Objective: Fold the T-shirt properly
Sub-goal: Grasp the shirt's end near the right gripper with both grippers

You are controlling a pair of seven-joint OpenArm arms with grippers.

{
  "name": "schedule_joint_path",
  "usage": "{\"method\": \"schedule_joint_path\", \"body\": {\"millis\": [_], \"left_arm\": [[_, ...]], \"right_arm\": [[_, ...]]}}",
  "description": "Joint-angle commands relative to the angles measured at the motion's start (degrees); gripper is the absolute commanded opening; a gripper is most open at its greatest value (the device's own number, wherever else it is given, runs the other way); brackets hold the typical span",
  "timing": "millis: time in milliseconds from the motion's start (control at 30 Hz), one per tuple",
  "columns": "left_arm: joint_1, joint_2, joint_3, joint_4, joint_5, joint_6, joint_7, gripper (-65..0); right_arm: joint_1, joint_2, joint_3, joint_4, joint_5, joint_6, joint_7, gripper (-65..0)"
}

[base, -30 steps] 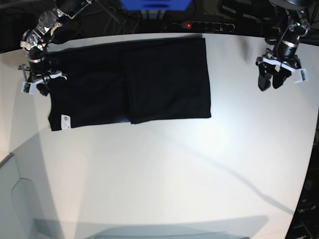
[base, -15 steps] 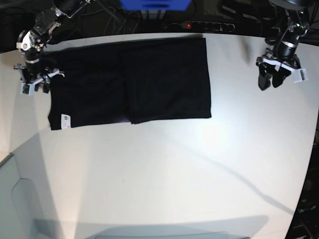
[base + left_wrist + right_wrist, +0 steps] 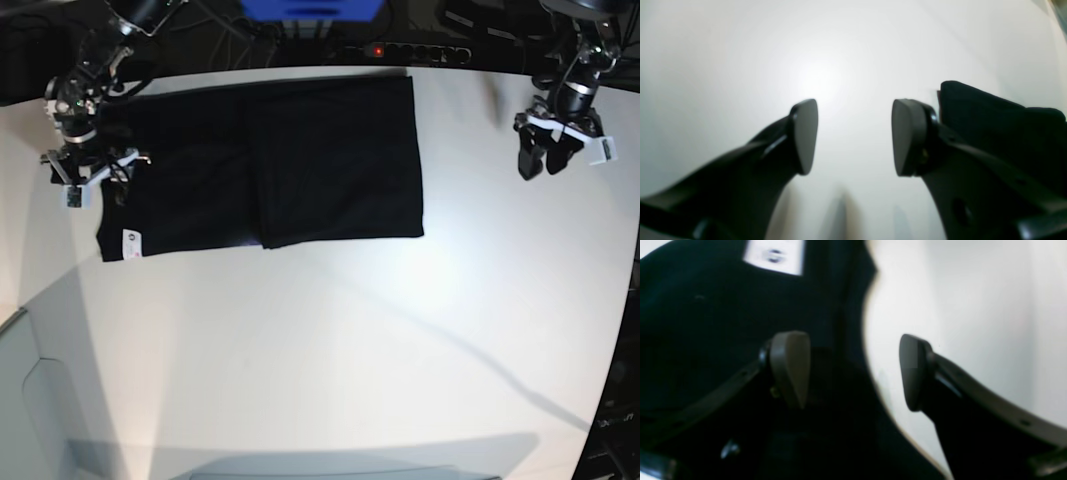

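Folded into a dark band along the far side of the table (image 3: 330, 340): the T-shirt (image 3: 260, 165), white tag (image 3: 130, 243) at its near corner. Over the tag-end edge of the T-shirt, the right gripper (image 3: 92, 172), fingers apart, clamped on nothing. Well beyond the opposite end, the left gripper (image 3: 560, 140), fingers apart over bare table. Probably best to pinch both layers squarely at the tag-end edge, lift low, and carry across without dragging the fold askew.
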Motion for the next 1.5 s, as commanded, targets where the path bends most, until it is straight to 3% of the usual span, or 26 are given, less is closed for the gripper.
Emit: {"method": "schedule_joint_path", "body": {"millis": [0,233,567,667,833,867,1167,1367,1467], "left_arm": [[0.36,-0.74,-0.4,0.9,-0.84,-0.32,-1.18,-31.1],[0.27,-0.74,-0.4,0.9,-0.84,-0.32,-1.18,-31.1],[0.0,-0.74,-0.49,0.9,-0.84,-0.32,-1.18,-31.1],[0.0,-0.74,-0.49,0.9,-0.84,-0.32,-1.18,-31.1],[-0.08,-0.74,-0.49,0.9,-0.84,-0.32,-1.18,-31.1],[-0.08,-0.74,-0.49,0.9,-0.84,-0.32,-1.18,-31.1],[-0.08,-0.65,2.94,0.81,-0.84,-0.32,-1.18,-31.1],[-0.08,-0.65,3.21,0.81,-0.84,-0.32,-1.18,-31.1],[-0.08,-0.65,4.7,0.1,-0.84,-0.32,-1.18,-31.1]], "right_arm": [[0.25,0.47,0.22,0.72,0.87,0.82,1.13,-22.8],[0.69,-0.23,0.22,-0.78,0.87,0.82,-4.85,-22.7],[-1.16,-0.32,0.13,-8.69,0.78,0.82,-4.59,-24.0],[-1.51,-0.41,-0.57,-9.04,0.78,0.82,-4.59,-32.1],[-3.0,-0.23,-3.91,-8.69,0.78,0.82,-4.59,-61.7],[-3.0,-0.23,-3.83,-8.69,0.69,0.82,-4.59,-65.0],[-3.62,-0.76,-3.21,-1.31,0.87,0.82,-4.59,-65.0],[-5.73,-4.63,-3.3,11.62,2.54,0.82,-5.03,-65.0],[-6.61,-4.79,-3.74,16.19,2.54,0.82,-5.03,-65.0]]}}
